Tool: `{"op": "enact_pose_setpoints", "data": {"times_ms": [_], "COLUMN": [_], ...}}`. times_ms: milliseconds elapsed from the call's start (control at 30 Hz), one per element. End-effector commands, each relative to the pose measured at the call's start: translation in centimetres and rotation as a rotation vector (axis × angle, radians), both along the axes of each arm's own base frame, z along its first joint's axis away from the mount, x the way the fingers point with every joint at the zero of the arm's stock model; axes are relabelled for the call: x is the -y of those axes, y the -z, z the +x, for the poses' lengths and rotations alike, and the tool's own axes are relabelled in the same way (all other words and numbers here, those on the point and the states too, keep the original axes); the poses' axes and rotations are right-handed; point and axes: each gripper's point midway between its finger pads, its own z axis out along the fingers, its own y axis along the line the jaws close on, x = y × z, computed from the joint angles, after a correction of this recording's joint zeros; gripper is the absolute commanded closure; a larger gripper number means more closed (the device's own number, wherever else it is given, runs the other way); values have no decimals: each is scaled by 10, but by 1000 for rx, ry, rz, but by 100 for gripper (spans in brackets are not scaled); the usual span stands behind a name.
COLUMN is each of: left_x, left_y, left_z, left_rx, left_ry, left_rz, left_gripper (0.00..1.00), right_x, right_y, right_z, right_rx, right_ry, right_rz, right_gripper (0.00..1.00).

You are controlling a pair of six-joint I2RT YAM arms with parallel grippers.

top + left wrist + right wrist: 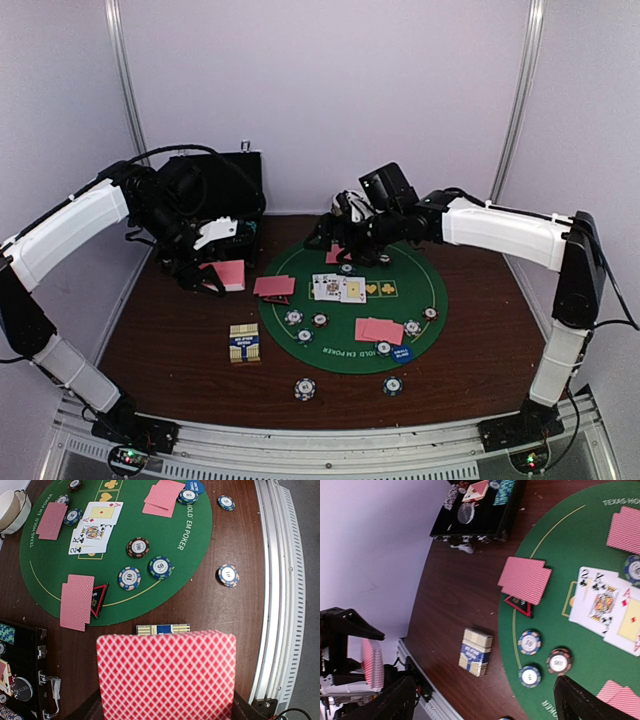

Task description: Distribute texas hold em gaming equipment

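My left gripper (220, 274) is shut on a stack of pink-backed playing cards (166, 675), held above the brown table left of the green mat (350, 300). On the mat lie face-up cards (338, 288), pairs of face-down cards (274, 286) (378, 330), striped poker chips (129, 578) (160, 567) and a red triangular marker (98, 599). A blue round button (195, 486) sits at the mat's near edge. My right gripper (338, 238) hangs open over the mat's far edge, with nothing between its fingers (395, 700).
A blue and cream card box (244, 343) lies on the table near the mat's left side. The black hinged case (215, 185) stands open at the back left. White bowls (350, 205) sit behind the mat. Two chips (305, 388) (393, 384) lie near the front rail.
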Motion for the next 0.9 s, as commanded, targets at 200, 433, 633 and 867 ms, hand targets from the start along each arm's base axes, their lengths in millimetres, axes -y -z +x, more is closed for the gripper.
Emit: {"op": "enact_pose_setpoints", "data": {"times_ms": [200, 433, 633, 867], "left_x": [5, 6, 7, 7], "left_y": [-13, -15, -14, -14], "left_z": [3, 5, 5, 5], "left_rx": [28, 30, 24, 27], "left_ry": [3, 3, 4, 5], "left_rz": [-33, -38, -40, -40], "left_gripper": [79, 79, 79, 79], "right_x": [-75, -102, -120, -133], "right_y": [-34, -34, -22, -25], "right_z": [-70, -80, -85, -96], "right_rx": [-233, -300, -358, -394], "right_ry": [-179, -216, -241, -289], "right_rz": [312, 387, 402, 464], "right_gripper": [1, 5, 8, 10]}}
